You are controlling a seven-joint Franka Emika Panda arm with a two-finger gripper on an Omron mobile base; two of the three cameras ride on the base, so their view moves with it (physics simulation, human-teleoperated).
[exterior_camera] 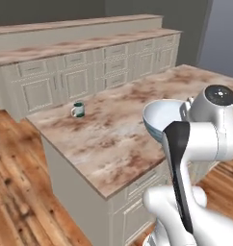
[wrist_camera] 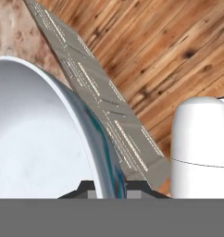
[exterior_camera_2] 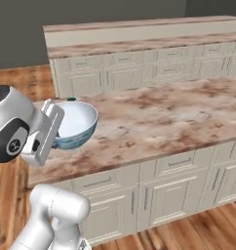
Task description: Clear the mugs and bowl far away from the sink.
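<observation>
The bowl, wide and pale blue-white inside with blue-grey bands outside, hangs tilted above the marbled counter near its front edge. My gripper is shut on the bowl's rim, one fingertip on each side of the wall. In the right base view the bowl juts from the white hand at the left. A teal mug with a pale rim stands upright on the counter's far left part, well apart from the bowl. The sink is out of view.
The brown marbled island counter runs from left to right, with cream cabinets below it. A second counter with cabinets lines the back wall. Wooden floor surrounds the island.
</observation>
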